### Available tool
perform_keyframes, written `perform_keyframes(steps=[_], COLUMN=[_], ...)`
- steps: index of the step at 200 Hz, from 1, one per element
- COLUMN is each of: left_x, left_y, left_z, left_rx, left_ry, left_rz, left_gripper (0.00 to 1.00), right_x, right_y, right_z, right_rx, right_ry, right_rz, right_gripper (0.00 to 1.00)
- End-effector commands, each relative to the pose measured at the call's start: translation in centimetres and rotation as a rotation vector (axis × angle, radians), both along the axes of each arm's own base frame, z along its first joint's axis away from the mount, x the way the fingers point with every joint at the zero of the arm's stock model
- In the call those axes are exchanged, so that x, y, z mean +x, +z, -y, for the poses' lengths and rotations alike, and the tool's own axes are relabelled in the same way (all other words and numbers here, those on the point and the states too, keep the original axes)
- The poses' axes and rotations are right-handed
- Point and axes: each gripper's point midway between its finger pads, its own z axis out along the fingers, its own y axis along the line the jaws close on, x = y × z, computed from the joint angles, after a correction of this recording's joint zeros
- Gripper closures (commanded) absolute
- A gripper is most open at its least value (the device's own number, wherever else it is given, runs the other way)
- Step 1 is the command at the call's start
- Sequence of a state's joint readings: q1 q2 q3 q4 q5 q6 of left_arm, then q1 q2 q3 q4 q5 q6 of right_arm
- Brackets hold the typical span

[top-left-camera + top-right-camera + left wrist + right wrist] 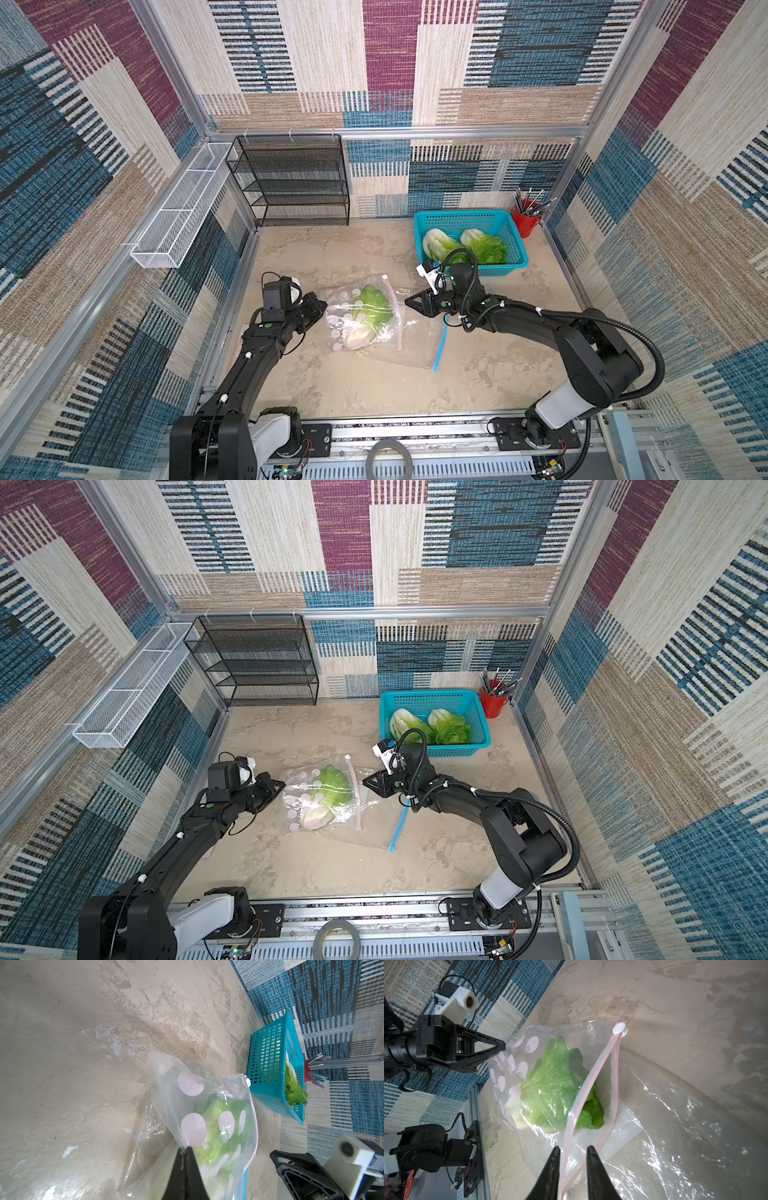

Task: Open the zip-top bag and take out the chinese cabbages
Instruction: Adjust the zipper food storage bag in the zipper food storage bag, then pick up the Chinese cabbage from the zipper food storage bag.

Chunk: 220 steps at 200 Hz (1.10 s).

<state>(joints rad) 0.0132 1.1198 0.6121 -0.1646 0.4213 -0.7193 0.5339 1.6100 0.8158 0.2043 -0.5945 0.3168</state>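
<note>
On table (332,386), only right wrist shows bag (546,1088) gaping.

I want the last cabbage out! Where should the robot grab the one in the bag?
Probably by the leafy end of the cabbage, entering through the open mouth of the bag from the right claw side. The leaves point at that opening. The pale stalk lies deep inside, toward where the left claw pinches the bag.

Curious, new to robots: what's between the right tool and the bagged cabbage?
In the right wrist view, the pink zip strip of the zip-top bag arches before the chinese cabbage and runs between the tips of the right tool.
</note>
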Motion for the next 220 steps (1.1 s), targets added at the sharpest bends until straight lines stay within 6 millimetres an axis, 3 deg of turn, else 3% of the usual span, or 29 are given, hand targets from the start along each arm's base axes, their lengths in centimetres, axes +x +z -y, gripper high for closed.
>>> perform_keyframes(steps=[1,48,115,171,220], left_x=[0.4,0.4,0.6,0.8,0.8], left_y=[-0.1,-1.4,-2.3,-2.5,-2.6], left_z=[-0.2,-0.2,0.1,0.6,0.9], left_rx=[0.028,0.028,0.008,-0.028,-0.052], left_ry=[-0.013,-0.013,-0.019,-0.028,-0.035], left_rz=[0.021,-0.003,-0.022,-0.018,-0.011], left_gripper=[1.00,1.00,1.00,1.00,1.00], right_x=[0.2,1.2,0.9,-0.3,-1.5], right_y=[0.0,-1.8,-1.9,-0.9,-1.4], right_z=[-0.6,-0.6,-2.6,-3.3,-3.8], right_rx=[0.049,0.060,0.178,0.270,0.282], right_ry=[0.011,-0.033,0.049,0.107,0.137], right_rz=[-0.017,-0.072,-0.151,-0.196,-0.230], right_gripper=[0.82,0.89,0.90,0.82,0.70])
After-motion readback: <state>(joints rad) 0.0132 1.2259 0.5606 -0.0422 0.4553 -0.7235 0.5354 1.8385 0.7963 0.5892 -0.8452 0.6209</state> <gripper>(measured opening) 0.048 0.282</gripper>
